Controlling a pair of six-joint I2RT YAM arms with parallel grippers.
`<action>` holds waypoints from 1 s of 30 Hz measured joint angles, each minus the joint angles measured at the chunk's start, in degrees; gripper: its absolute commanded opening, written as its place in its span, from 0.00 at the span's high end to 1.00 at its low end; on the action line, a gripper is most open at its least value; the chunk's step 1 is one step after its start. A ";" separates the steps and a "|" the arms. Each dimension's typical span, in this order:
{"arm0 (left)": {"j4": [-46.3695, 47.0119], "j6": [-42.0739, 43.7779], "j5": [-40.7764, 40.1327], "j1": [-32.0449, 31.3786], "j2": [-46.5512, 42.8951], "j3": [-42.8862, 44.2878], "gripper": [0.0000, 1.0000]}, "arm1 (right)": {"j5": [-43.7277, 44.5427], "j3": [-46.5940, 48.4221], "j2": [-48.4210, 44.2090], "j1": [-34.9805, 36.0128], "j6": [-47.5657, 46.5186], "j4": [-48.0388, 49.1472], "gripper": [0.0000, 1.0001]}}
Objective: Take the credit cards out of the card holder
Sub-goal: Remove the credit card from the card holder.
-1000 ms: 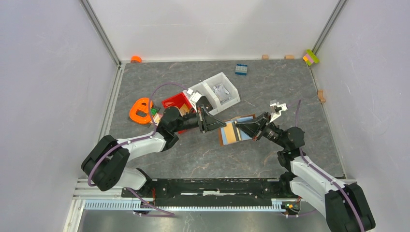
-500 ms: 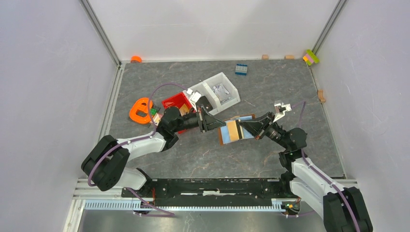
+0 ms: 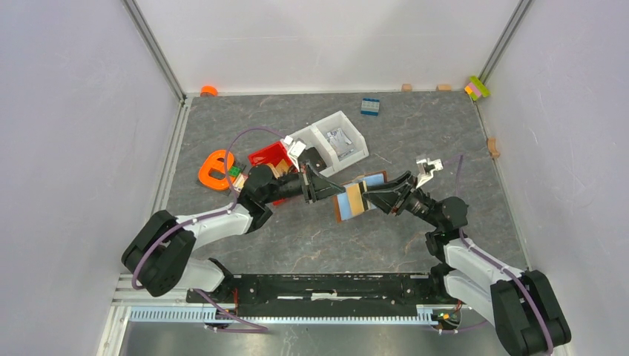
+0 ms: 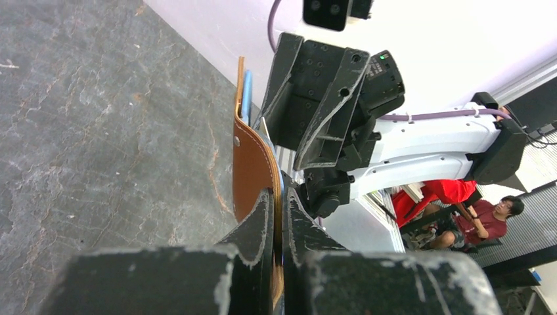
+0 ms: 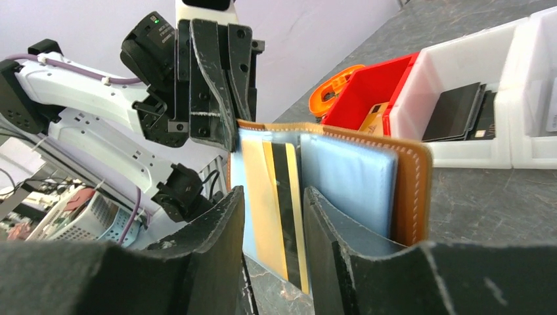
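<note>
The brown leather card holder (image 3: 343, 211) is held on edge above the table's middle, with my left gripper (image 3: 331, 193) shut on its left end. In the left wrist view the left gripper (image 4: 278, 199) pinches the card holder (image 4: 251, 163) flat. An orange-tan credit card (image 5: 265, 187) with a black stripe sticks out of the card holder (image 5: 412, 190), beside the holder's pale blue inner pocket. My right gripper (image 5: 272, 200) stands open just in front of them, and the orange-tan card shows in the gap between its jaws. From above, the right gripper (image 3: 369, 197) meets the orange-tan card (image 3: 354, 199).
A red bin (image 3: 268, 154) and a white two-part bin (image 3: 343, 127) stand behind the left arm, and the white bin holds a black wallet-like item (image 5: 460, 111). An orange ring-shaped object (image 3: 215, 170) lies to the left. A blue brick (image 3: 369, 105) lies far back.
My right gripper, shut on the cards' end earlier, has opened. The holder with its cards has shifted slightly. The left gripper keeps its grip.
</note>
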 measured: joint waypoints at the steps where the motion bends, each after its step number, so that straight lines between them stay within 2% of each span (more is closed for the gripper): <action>1: 0.37 -0.11 0.09 0.00 -0.26 -0.11 0.98 | 0.00 0.00 0.24 0.35 -0.02 0.22 0.56; 10: 4.87 -2.19 1.55 0.22 -0.59 -1.36 0.98 | -0.46 0.00 1.90 2.64 -0.15 1.97 0.57; 14: 6.05 -2.56 1.81 0.22 -0.59 -1.77 0.98 | -0.63 0.00 2.38 3.30 -0.26 2.34 0.71; 17: 6.60 -2.64 1.81 0.22 -0.63 -1.81 0.98 | -0.70 0.00 2.80 3.67 -0.37 2.47 0.95; 18: 6.64 -2.71 1.81 0.22 -0.68 -1.81 0.98 | -0.72 0.00 2.91 3.72 -0.42 2.49 1.00; 24: 3.15 -2.36 0.26 1.16 -1.77 -1.90 0.98 | -1.20 0.00 2.86 3.74 -0.02 3.04 1.00; 30: -2.01 -2.23 -3.02 2.64 -4.00 -2.54 0.98 | 1.01 0.00 0.22 3.06 -1.70 -0.83 1.00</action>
